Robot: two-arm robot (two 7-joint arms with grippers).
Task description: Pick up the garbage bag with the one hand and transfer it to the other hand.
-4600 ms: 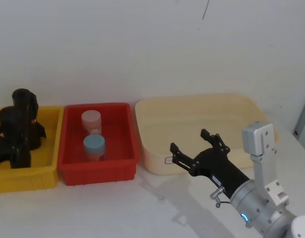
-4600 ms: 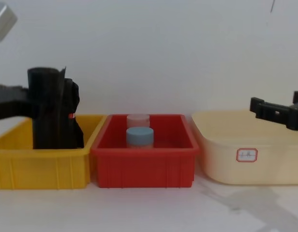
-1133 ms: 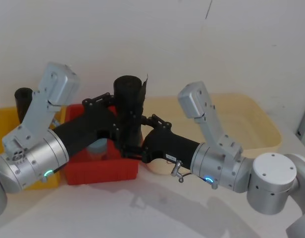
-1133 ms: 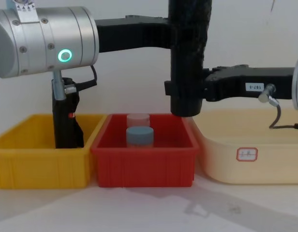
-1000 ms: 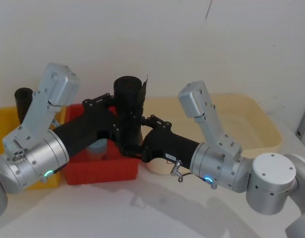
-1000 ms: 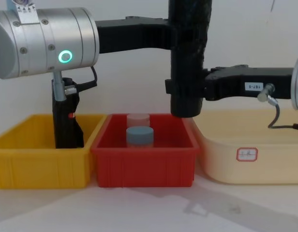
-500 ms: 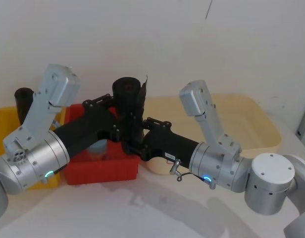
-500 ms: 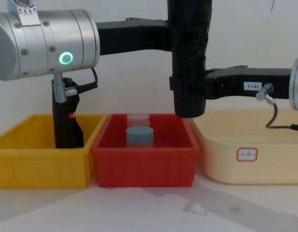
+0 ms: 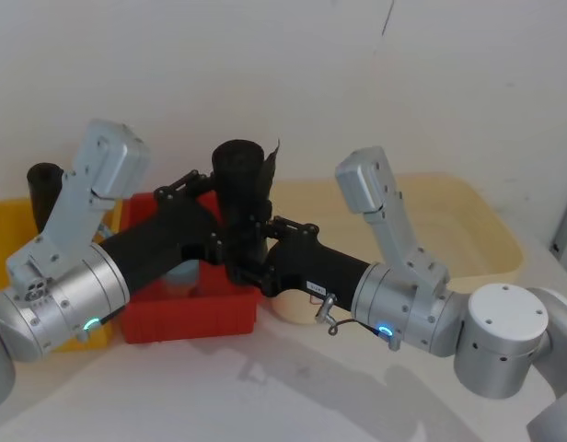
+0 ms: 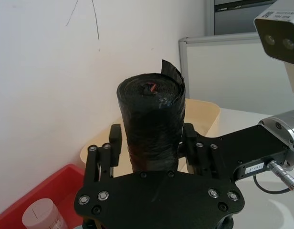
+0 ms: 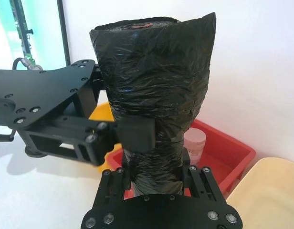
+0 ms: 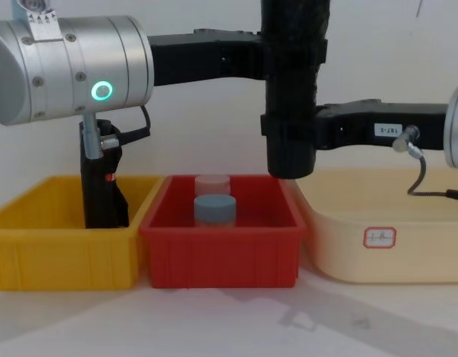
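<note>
The garbage bag (image 9: 239, 180), a tall black crinkly roll with a loose flap at its top, is held upright in the air above the red bin's right end. My left gripper (image 9: 230, 230), on the arm with the green ring light, reaches in from the left and is opening around the roll's upper part (image 12: 294, 59). My right gripper (image 9: 254, 256), with the white label, comes from the right and is shut on the roll lower down (image 12: 290, 137). In the left wrist view the bag (image 10: 152, 124) stands between the fingers. In the right wrist view the bag (image 11: 154, 95) rises from that gripper's jaws.
A yellow bin (image 12: 58, 253) at the left holds another black roll (image 12: 102, 186) with a red mark. The red bin (image 12: 221, 256) in the middle holds two capped jars (image 12: 214, 208). A cream tub (image 12: 385, 238) stands at the right. White wall behind.
Over the last second the right gripper's fingers drew in against the bag. The bag shifted slightly to the right and up, with both grippers around it.
</note>
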